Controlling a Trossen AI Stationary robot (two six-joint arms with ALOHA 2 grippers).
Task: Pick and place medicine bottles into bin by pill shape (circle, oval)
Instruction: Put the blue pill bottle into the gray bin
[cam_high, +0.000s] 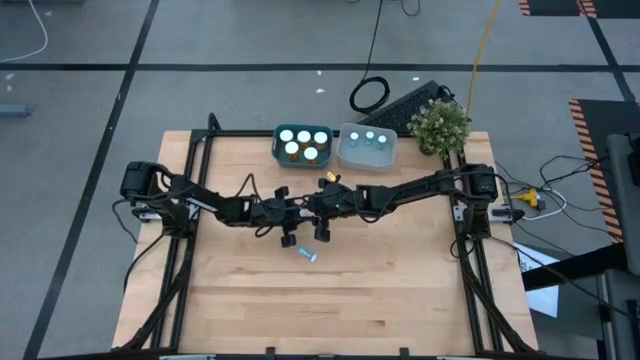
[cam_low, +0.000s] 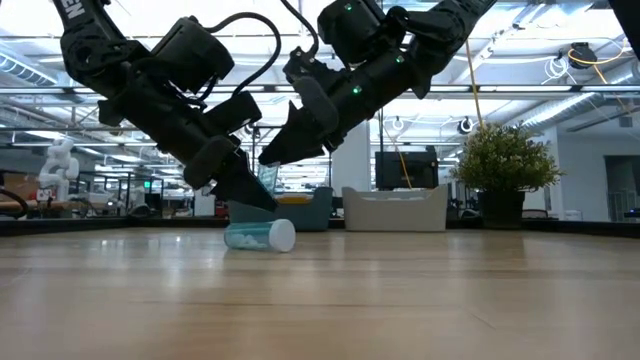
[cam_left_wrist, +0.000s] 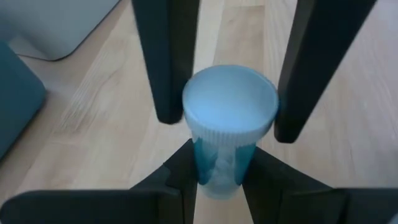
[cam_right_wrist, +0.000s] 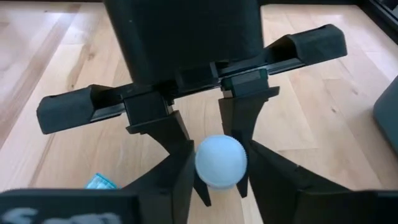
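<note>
Left gripper (cam_left_wrist: 217, 168): fingers pinched on the body of a slim pale-blue translucent medicine bottle with a pale round ribbed cap (cam_left_wrist: 230, 106), gripping below the cap. Pale pills show inside; their shape cannot be read.

Right gripper (cam_right_wrist: 221, 177): facing the left one nose to nose, its two dark fingers pressed against opposite sides of the same bottle's cap. Both grippers therefore hold the one bottle, which hangs between them above the light wooden table (cam_high: 400, 290), near its centre, clear of the surface in the low view.

A second pale-blue bottle, lying on its side (cam_high: 307, 253), rests on the table just in front of the joined grippers, touched by neither.

At the far edge of the table:
- teal rectangular bin (cam_high: 278, 140), holding several orange bottles with white caps, upright;
- pale grey rectangular bin (cam_high: 345, 152), just beside the teal one on the right arm's side, holding pale-blue bottles, upright.

A small green potted plant (cam_high: 440, 123) stands next to the grey bin at the far right corner.
</note>
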